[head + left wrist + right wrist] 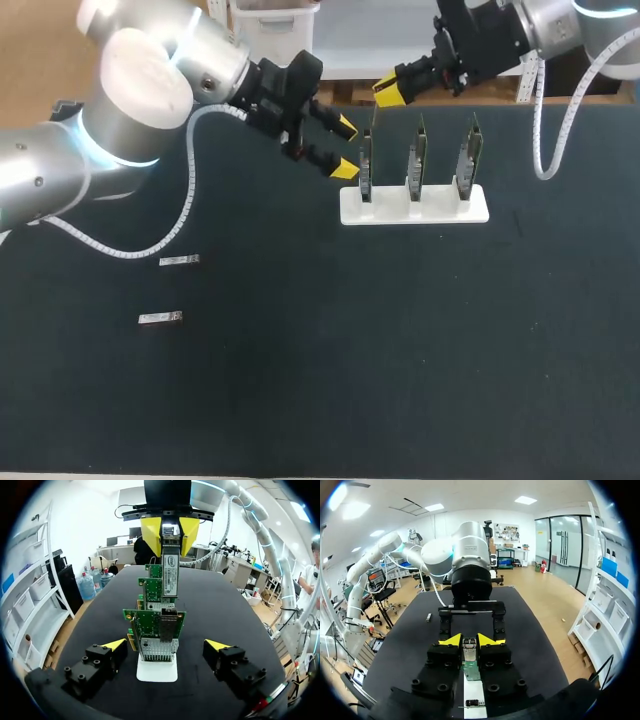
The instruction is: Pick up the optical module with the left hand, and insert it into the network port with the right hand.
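Right gripper (468,641) clamps optical module (170,575) bearing white printed label

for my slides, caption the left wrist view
Past the open left gripper, right gripper holds optical module at network cards

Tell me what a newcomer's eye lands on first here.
The right gripper holds a silver optical module over three upright green boards in a white stand. The left gripper sits open beside that stand, and two more modules lie apart on the table at left.
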### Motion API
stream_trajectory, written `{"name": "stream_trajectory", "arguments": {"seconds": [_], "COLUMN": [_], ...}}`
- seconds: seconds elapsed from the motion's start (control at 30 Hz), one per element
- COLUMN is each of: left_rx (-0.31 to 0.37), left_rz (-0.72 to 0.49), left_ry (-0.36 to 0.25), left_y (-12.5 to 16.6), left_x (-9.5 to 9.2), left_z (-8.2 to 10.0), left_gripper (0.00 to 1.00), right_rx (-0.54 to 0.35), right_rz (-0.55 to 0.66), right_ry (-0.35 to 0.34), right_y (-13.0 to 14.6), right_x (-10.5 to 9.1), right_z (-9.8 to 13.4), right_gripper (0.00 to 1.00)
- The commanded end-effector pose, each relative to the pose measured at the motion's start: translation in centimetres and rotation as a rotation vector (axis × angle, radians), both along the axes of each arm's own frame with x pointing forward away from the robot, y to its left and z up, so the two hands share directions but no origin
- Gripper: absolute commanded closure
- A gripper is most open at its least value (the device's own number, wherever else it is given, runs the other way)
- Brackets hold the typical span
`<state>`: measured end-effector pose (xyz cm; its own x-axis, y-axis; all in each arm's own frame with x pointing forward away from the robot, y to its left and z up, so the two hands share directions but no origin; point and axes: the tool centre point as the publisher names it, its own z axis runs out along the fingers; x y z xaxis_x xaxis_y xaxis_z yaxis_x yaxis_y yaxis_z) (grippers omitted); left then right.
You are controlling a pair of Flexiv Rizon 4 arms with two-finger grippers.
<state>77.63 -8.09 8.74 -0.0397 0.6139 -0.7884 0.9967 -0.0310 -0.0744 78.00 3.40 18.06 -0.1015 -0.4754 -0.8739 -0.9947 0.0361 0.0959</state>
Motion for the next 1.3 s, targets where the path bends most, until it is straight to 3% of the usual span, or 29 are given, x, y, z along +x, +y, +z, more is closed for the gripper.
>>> {"name": "stream_trajectory", "arguments": {"seconds": [0.03, 1.03, 1.3], "left_rx": [0.011, -0.001, 0.023], "left_rz": [-0.009, -0.010, -0.005], "left_ry": [0.009, 0.013, -0.006], "left_y": [-0.13, -0.09, -0.12], "left_x": [0.35, 0.10, 0.04], "left_z": [-0.04, -0.09, -0.15], "left_gripper": [0.00, 0.00, 0.00], "right_rx": [-0.003, -0.005, -0.004], "right_rz": [-0.007, -0.005, -0.003], "right_ry": [-0.006, -0.008, -0.009], "right_y": [-0.10, -0.02, 0.07], "right_x": [-0.37, -0.44, -0.38], "right_z": [0.07, 0.11, 0.15], "right_gripper": [1.00, 1.00, 1.00]}}
